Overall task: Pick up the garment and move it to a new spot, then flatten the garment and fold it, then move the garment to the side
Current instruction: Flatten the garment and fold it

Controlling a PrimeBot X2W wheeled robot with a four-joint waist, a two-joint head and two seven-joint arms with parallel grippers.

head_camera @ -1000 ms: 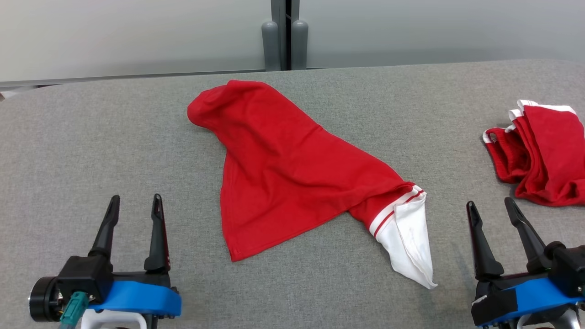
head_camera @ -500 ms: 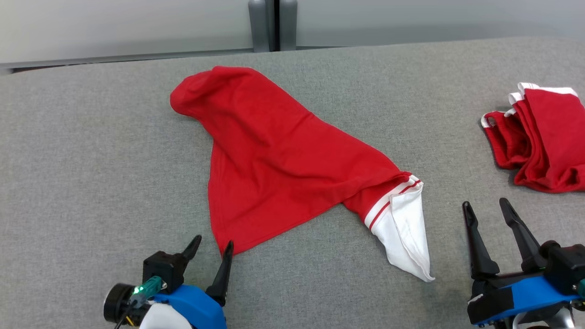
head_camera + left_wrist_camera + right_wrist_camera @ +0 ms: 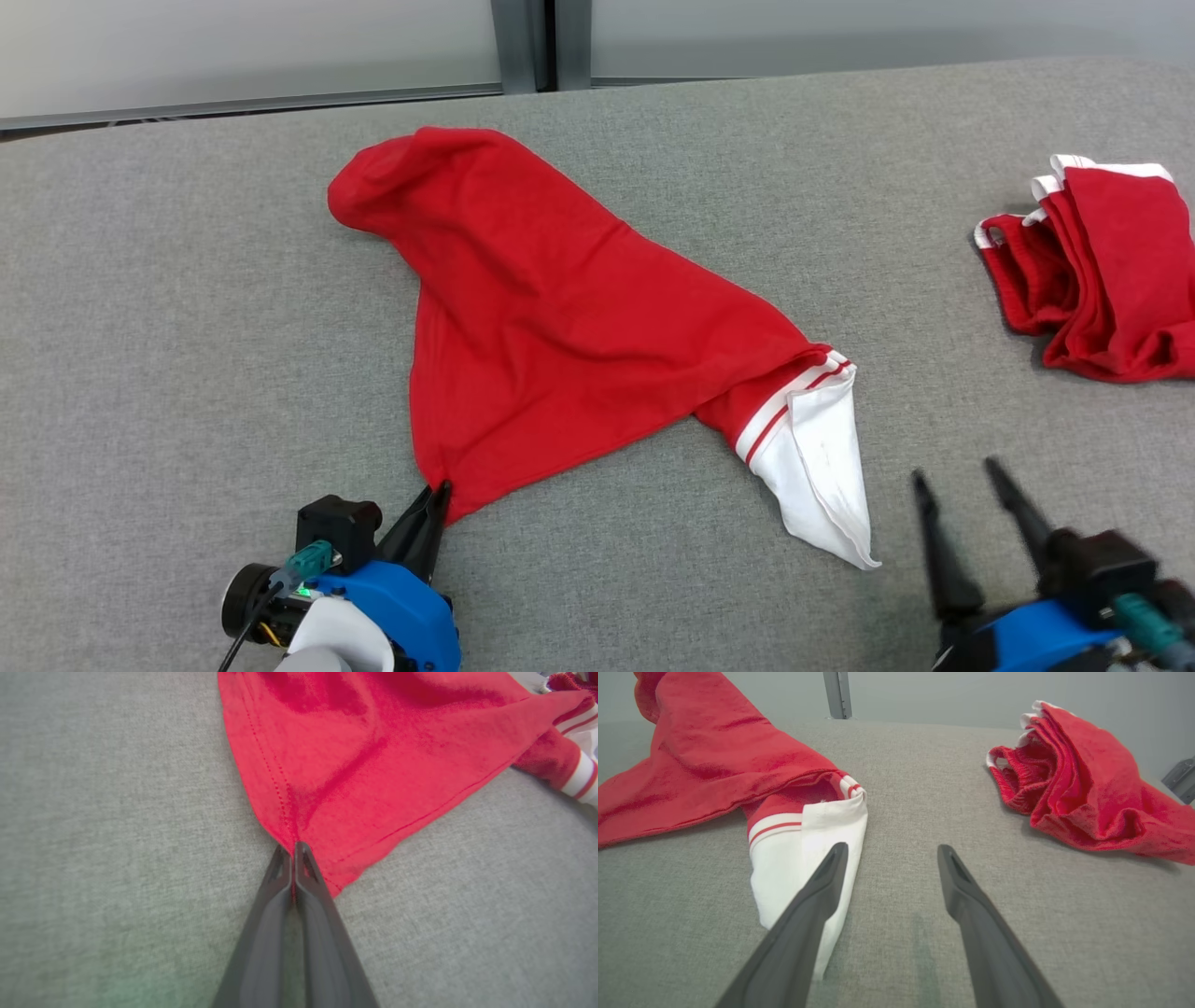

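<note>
Two end effectors of mine show in the head view, one at each lower corner of the frame. My left end effector (image 3: 437, 493), at the lower left, is closed on the nearest corner of the red garment (image 3: 560, 317). In the left wrist view its two dark fingers (image 3: 268, 933) meet at their tips, right where the stitched hem (image 3: 275, 788) runs down to a point. Red cloth is caught between them, and the rest of that corner lies flat on the grey table (image 3: 187, 327).

My right end effector (image 3: 956, 471), at the lower right, stands wide apart and holds nothing (it looks a little blurred in the head view). In the right wrist view one finger crosses in front of the garment's white panel (image 3: 817, 467). Whether it touches the cloth I cannot tell.

The garment lies across the middle of the table. It runs from a bunched, rounded end at the upper left of the frame down to that white panel at the lower right, where a few red and white stripes cross it. A second red garment (image 3: 1111, 280) with white trim lies crumpled at the right edge of the frame, well apart from the first.
</note>
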